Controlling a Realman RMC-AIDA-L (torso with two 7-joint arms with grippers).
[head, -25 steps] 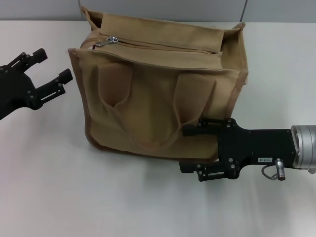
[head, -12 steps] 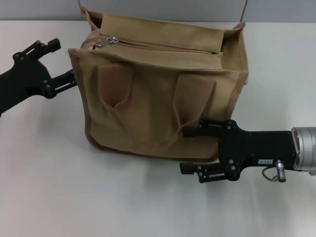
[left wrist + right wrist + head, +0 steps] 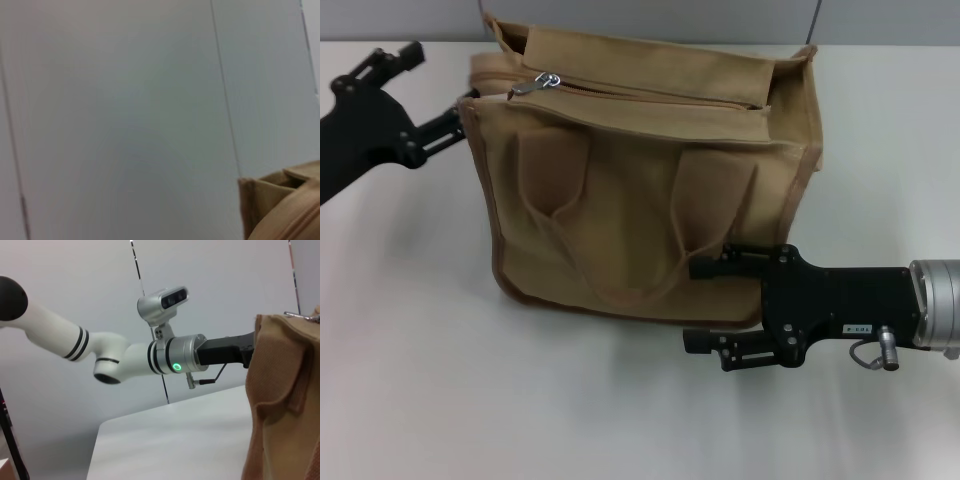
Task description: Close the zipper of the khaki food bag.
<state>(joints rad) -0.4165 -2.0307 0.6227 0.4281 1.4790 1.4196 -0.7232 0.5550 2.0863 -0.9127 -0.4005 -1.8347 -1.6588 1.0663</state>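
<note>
The khaki food bag (image 3: 640, 200) stands upright mid-table, handles hanging down its front. Its zipper (image 3: 650, 95) runs along the top panel, with the silver pull tab (image 3: 535, 83) lying at the left end. My left gripper (image 3: 438, 88) is open at the bag's upper left corner, its lower finger (image 3: 453, 120) against the brown edge trim. My right gripper (image 3: 700, 303) is open at the bag's lower right front corner, with its upper finger (image 3: 710, 266) against the fabric. The right wrist view shows the bag's side (image 3: 285, 400) and the left arm (image 3: 180, 354) behind it.
A grey partition wall (image 3: 650, 20) runs behind the table's far edge. The white tabletop (image 3: 520, 400) extends in front of the bag and to both sides. The left wrist view shows mostly the wall (image 3: 125, 125) and one corner of the bag (image 3: 280, 210).
My left gripper has moved farther back and in toward the bag's upper left corner, reaching the trim. The right gripper has stayed put.
</note>
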